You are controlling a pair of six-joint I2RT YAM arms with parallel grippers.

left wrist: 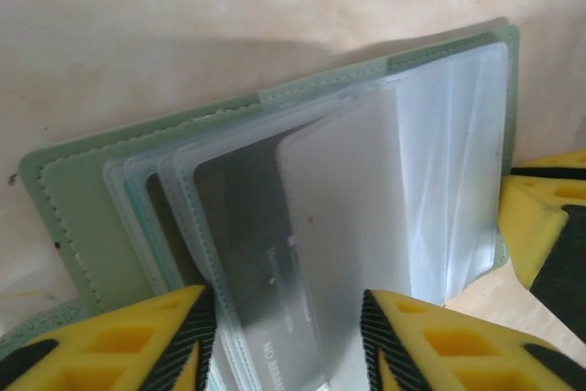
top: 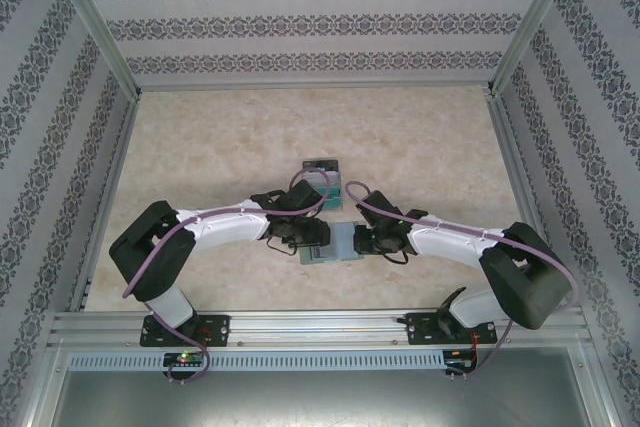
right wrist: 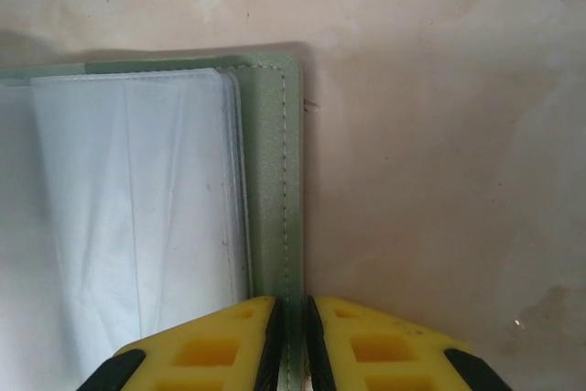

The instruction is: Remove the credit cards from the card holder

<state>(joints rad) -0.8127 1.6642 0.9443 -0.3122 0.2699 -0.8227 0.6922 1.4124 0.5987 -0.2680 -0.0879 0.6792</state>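
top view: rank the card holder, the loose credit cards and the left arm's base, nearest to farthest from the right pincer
1. card holder: its right edge is pinched in the right pincer.
2. credit cards: lying loose beyond the holder, slightly left.
3. left arm's base: far off at the near-left edge.

Beige marbled table (top: 200, 147), patterned walls (top: 300, 27).

You have a grey-green stitched card holder (right wrist: 275, 180) with pale blue glossy sleeves (right wrist: 137, 208), a mottled beige tabletop (right wrist: 439, 135) and white walls with grey floral bands (top: 300, 27).
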